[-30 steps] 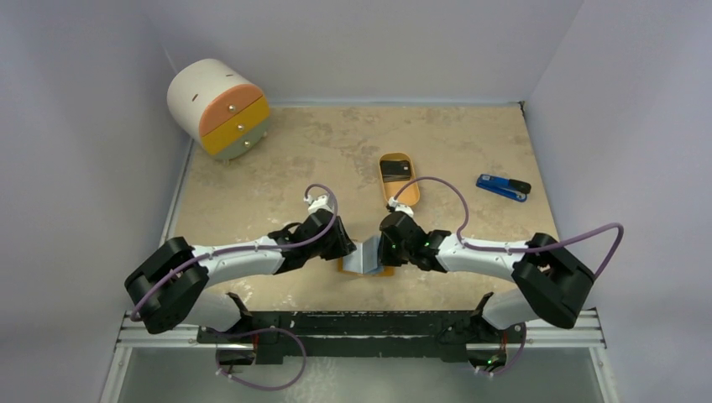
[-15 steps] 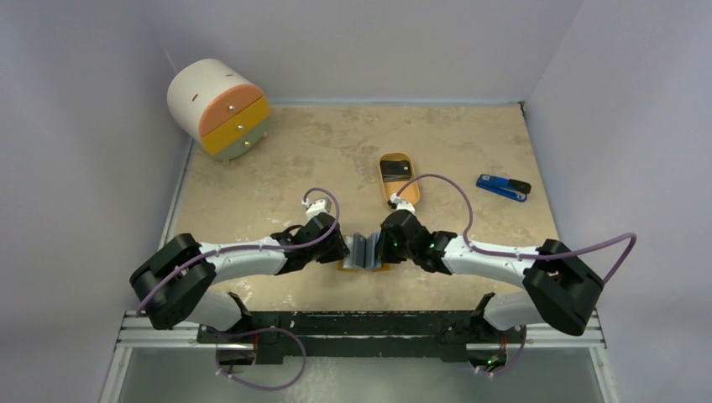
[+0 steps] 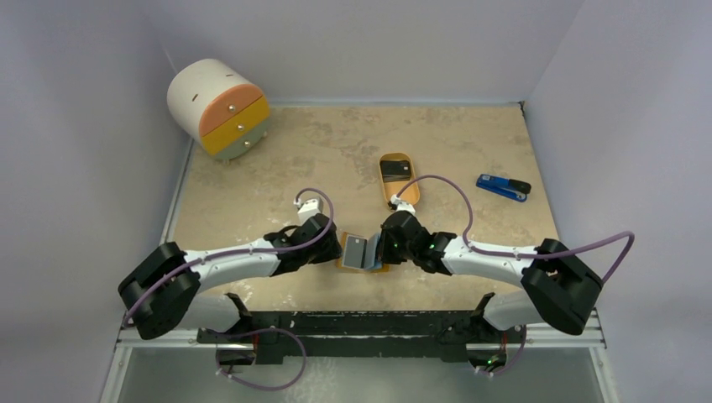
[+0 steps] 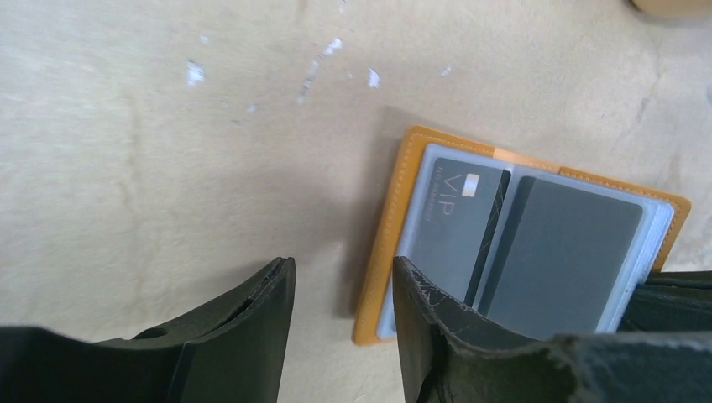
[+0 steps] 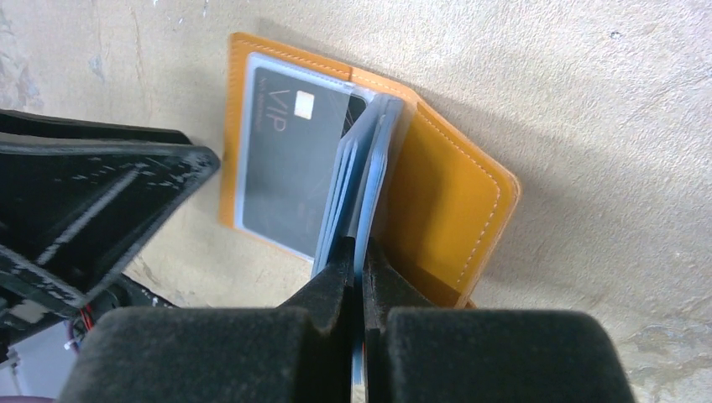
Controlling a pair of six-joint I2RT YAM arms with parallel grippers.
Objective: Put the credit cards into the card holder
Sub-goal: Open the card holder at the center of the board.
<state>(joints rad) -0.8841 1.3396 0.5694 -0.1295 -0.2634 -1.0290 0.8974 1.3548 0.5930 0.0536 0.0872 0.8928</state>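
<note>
Card holder [image 3: 363,252] lying open between my two arms. My right gripper [image 5: 361,252] clamps its blue-grey sleeves [image 5: 363,172] upright, exposing the page that holds the VIP card [image 4: 458,227]. My left gripper [image 4: 344,281], released and empty, hovers beside the holder's left edge.

left arm [image 3: 227,259]: low, stretched in from the left toward centre
left gripper [image 4: 342,290]: jaws apart, nothing between them (tips point down)
right arm [image 3: 495,259]: low, stretched in from the right, wrist facing the left one
right gripper [image 5: 361,252]: jaws pinched tight on inner sleeves of the card holder [image 5: 445,210]
</note>
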